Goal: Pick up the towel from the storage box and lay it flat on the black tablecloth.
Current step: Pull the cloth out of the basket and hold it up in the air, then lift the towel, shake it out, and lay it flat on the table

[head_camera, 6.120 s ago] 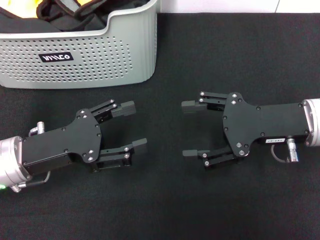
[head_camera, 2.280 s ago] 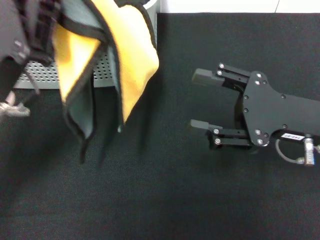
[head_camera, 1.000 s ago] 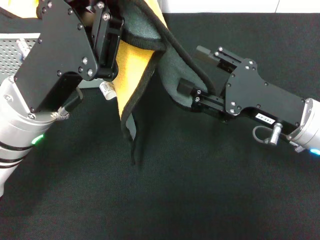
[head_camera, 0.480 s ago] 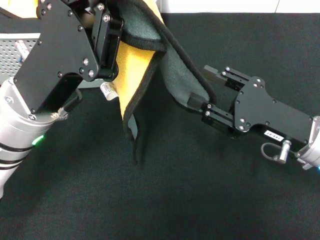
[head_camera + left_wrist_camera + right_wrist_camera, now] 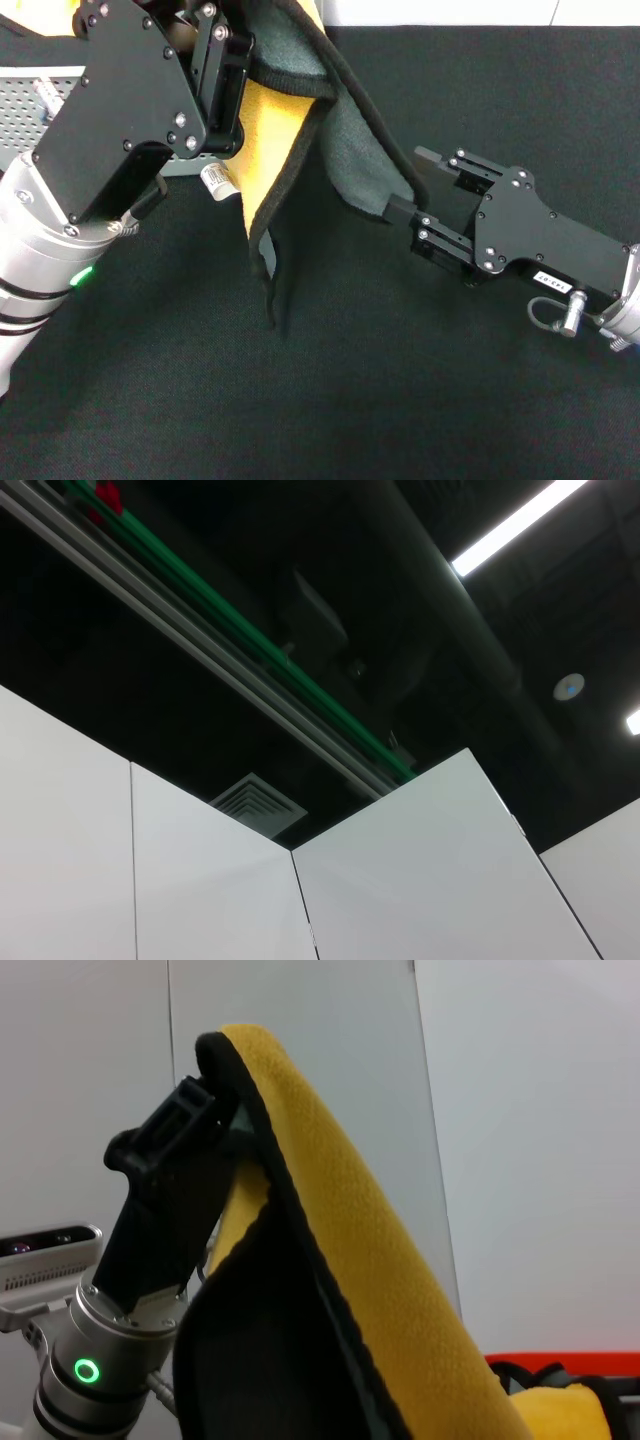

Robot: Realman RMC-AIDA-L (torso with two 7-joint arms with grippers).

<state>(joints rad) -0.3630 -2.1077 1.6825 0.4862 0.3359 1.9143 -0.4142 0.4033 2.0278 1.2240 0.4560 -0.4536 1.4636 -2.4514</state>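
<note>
The towel (image 5: 270,130), yellow-orange on one side and grey on the other with black edging and a white tag (image 5: 214,180), hangs above the black tablecloth (image 5: 400,390). My left gripper (image 5: 232,62) is raised and shut on its top edge. My right gripper (image 5: 412,184) is still partly open, closing on the grey lower corner. The right wrist view shows the towel's yellow side (image 5: 380,1290) and the left gripper (image 5: 185,1150). The storage box (image 5: 28,100) shows at the back left, mostly hidden behind my left arm.
Another yellow cloth (image 5: 35,15) lies in the box. A white strip (image 5: 440,12) runs beyond the tablecloth's far edge. The left wrist view shows only ceiling and white panels (image 5: 430,880).
My right gripper has moved right and nearer and is closing on the towel's grey corner. My left arm has risen and still holds the towel up.
</note>
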